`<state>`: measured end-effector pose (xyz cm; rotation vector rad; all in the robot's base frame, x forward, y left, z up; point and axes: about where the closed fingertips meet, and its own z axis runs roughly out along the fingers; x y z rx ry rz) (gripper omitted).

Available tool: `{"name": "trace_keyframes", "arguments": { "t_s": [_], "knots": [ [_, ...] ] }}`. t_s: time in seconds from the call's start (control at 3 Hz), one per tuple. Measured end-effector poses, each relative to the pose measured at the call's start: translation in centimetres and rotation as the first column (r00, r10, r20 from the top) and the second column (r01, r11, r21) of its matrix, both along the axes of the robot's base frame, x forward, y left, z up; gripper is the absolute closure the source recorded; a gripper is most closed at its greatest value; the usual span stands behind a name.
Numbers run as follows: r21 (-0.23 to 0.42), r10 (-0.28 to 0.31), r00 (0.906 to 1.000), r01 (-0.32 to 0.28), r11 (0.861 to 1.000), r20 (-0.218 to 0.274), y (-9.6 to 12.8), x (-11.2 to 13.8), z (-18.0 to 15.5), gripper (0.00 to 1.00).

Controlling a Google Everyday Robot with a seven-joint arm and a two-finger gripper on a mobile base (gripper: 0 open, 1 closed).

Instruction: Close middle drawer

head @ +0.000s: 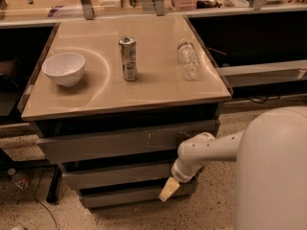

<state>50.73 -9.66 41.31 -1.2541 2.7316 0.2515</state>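
The robot's white body is filling the corner at 4 o'clock. The cabinet with its tan top is standing at the centre. Under the top, a taller grey drawer front with white scuff marks is showing. The middle drawer is sitting just below it, at 6 o'clock from the picture's centre. Its long axis is running across the cabinet's whole width, from 9 o'clock to 3 o'clock, and its flat front is facing 6 o'clock, toward the camera. This front is looking plain grey, shallow and without a handle, and a dark strip is lying above it. The lowest drawer is sitting beneath. The white arm is reaching from 3 o'clock to the middle drawer's right end. The gripper is pointing down toward 7 o'clock there, and I cannot tell if it is open or closed. On the top, a white bowl is standing at 9 o'clock, a clear bottle at 2 o'clock, and a can upright between them.
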Motion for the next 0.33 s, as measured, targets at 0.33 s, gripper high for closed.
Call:
{"name": "trace_keyframes", "arguments": {
  "t_s": [0.33],
  "knots": [
    [0.0, 0.0, 1.0, 0.0, 1.0, 0.0, 0.0, 0.0, 0.0, 0.0]
  ]
}}
